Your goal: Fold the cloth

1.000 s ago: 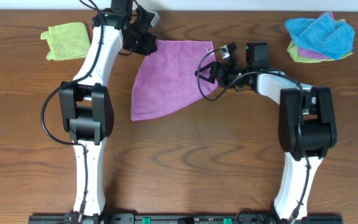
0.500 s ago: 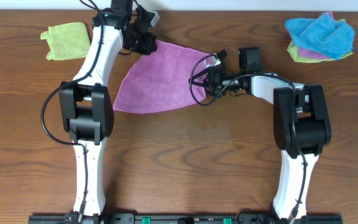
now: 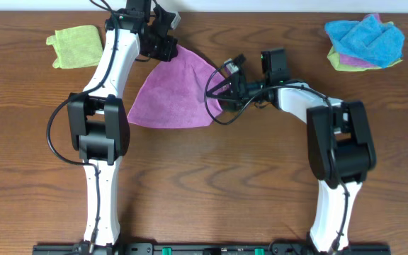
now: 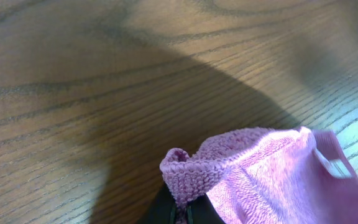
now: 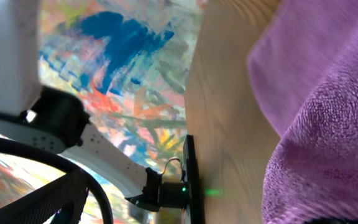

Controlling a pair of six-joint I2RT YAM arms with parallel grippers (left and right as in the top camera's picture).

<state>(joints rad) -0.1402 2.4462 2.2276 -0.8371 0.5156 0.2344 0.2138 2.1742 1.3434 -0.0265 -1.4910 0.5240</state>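
Note:
The mauve cloth lies as a rough triangle on the table between the two arms. My left gripper is at its far top corner, shut on a bunched hem. In the left wrist view that hem rises out of the closed fingertips, and a white tag shows on the cloth to the right. My right gripper is tipped on its side at the cloth's right edge, its fingers spread wide and open. The right wrist view shows cloth close by; one of its own fingers shows at the lower left.
A lime-green cloth lies at the back left. A pile of blue cloths over green and pink ones sits at the back right. The table's far edge runs just behind my left gripper. Bare wood fills the front half.
My right gripper has moved left, and the cloth's right corner has gone left with it. The cloth's lower corner has slid left. My left gripper has stayed put.

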